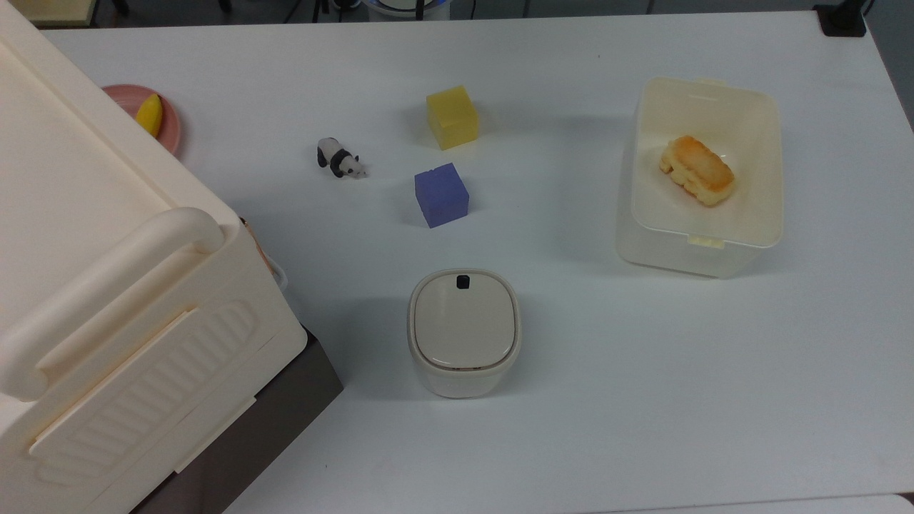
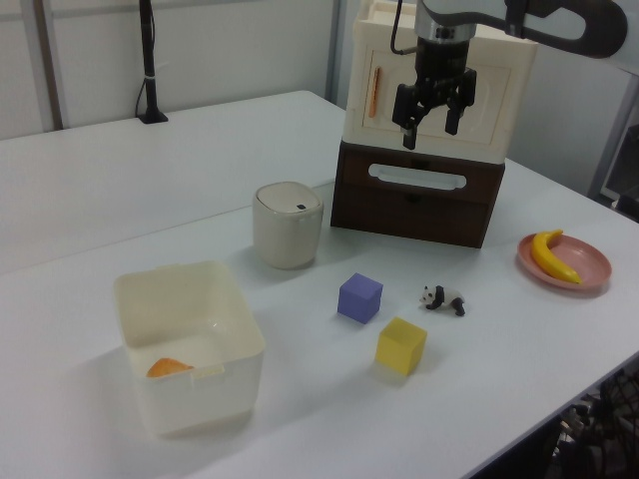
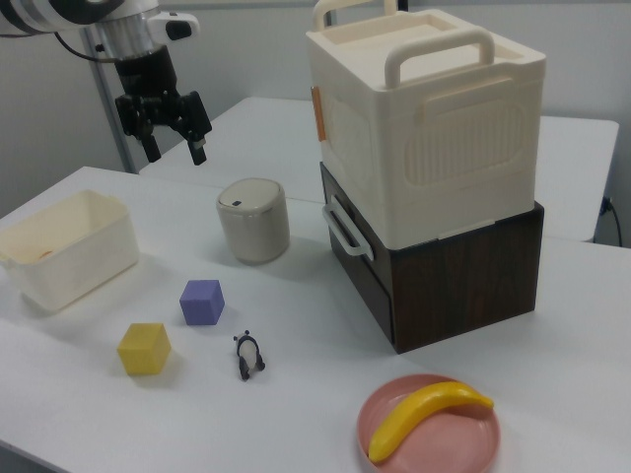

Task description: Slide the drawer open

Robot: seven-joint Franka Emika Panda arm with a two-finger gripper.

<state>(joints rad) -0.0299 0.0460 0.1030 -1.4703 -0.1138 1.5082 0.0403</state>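
Observation:
The drawer is the upper dark brown front of a low wooden cabinet, with a thin white loop handle. It sits flush and shut. The right view shows the drawer and its handle on the cabinet's left face. From the top view a sliver of the handle peeks out under the cream box. My gripper is open and holds nothing. It hangs in the air out in front of the drawer, apart from the handle. In the right view the gripper is high at the right view's left.
A large cream plastic box sits on the cabinet. On the table stand a lidded cream bin, a purple cube, a yellow cube, a toy panda, an open white tub holding bread, and a pink plate with a banana.

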